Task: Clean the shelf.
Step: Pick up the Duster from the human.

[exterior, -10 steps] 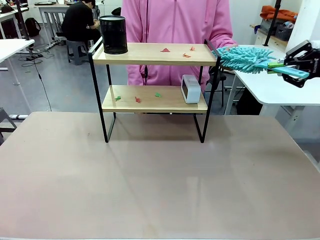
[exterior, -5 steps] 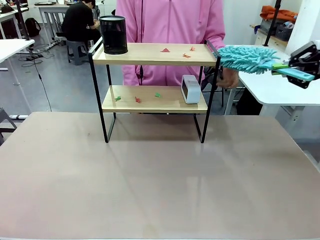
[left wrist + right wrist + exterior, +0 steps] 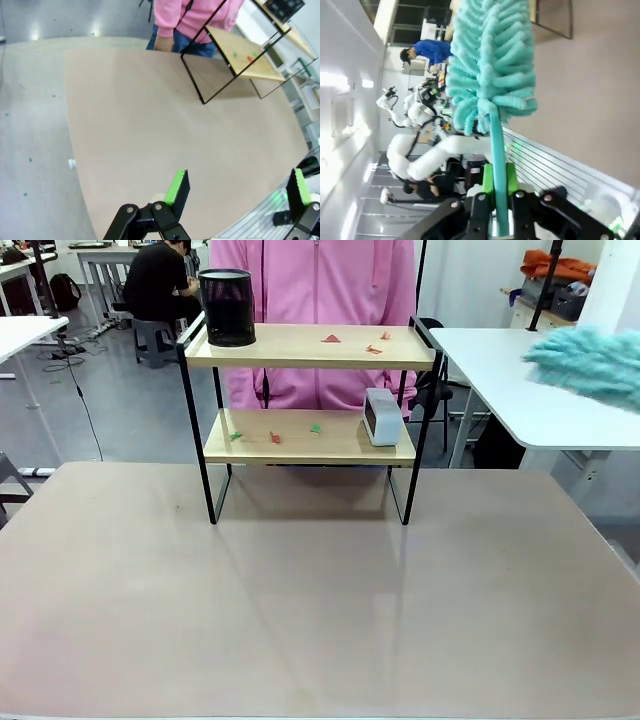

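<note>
The shelf (image 3: 300, 348) stands at the far middle of the matte tan table (image 3: 320, 600). It has 2 pale wooden boards on a thin black metal frame with 4 legs. The top board holds a black mesh cup (image 3: 227, 308) at its left end and small red paper scraps (image 3: 330, 339) toward the right. The lower board carries green and red scraps and a small rounded grey box (image 3: 381, 417) at its right end. A person (image 3: 315, 280) in a pink zip top stands just behind the shelf.

At the front view's right edge the duster (image 3: 590, 362) is a blurred teal fluff seen against a white side table (image 3: 520, 390), well apart from the shelf. The right wrist view shows it sharply: a head of thick chenille loops on a smooth teal stick. The right gripper (image 3: 499, 182) is clamped on that stick, with green pads (image 3: 487, 181) pressed to both sides.

In the left wrist view the left gripper (image 3: 237, 192) has its jaws spread wide, with nothing between them, above the near table edge. The shelf appears tilted in that view's upper right corner.
</note>
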Robot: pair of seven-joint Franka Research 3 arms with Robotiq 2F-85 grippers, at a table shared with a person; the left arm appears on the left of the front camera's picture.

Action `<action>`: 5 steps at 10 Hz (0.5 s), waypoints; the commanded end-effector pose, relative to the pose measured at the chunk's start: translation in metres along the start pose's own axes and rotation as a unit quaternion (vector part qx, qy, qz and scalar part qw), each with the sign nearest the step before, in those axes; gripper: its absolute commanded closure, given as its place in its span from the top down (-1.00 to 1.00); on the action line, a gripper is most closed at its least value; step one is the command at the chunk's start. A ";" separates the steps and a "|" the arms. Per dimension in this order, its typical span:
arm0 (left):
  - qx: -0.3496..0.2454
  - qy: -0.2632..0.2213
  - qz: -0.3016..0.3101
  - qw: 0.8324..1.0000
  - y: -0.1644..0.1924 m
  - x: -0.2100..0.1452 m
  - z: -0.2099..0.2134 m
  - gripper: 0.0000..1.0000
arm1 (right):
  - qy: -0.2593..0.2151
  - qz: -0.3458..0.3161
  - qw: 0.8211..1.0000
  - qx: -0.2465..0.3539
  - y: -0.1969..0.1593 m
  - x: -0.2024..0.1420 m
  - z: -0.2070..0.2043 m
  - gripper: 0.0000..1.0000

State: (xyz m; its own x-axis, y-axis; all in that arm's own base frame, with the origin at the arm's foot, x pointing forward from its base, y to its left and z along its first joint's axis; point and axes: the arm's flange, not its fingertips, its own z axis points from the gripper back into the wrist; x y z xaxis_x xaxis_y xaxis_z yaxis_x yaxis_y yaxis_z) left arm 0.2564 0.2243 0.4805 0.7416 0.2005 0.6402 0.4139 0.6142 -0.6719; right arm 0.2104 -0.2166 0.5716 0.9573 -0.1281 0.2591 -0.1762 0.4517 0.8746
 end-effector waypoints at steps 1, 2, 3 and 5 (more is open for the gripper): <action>-0.007 -0.007 -0.012 1.000 0.000 0.002 -0.001 1.00 | 0.059 0.057 0.996 -0.029 -0.029 -0.037 0.022 -1.00; -0.007 -0.007 -0.012 1.000 0.000 0.002 -0.001 1.00 | 0.098 0.059 0.993 -0.008 -0.048 -0.050 0.025 -1.00; -0.007 -0.007 -0.012 1.000 0.000 0.002 -0.001 1.00 | 0.120 0.065 0.991 0.005 -0.064 -0.058 0.023 -1.00; -0.007 -0.007 -0.012 1.000 0.000 0.002 -0.001 1.00 | 0.081 0.043 0.996 -0.014 -0.042 -0.071 0.026 -1.00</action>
State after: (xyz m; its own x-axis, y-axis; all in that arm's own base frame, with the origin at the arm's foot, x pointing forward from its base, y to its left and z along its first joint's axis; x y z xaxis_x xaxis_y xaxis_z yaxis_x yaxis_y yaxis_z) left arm 0.2568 0.2241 0.4804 0.7423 0.1991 0.6398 0.4144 0.6140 -0.6718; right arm 0.1523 -0.2519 0.5045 0.9673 0.0688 0.2442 -0.2481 0.4575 0.8539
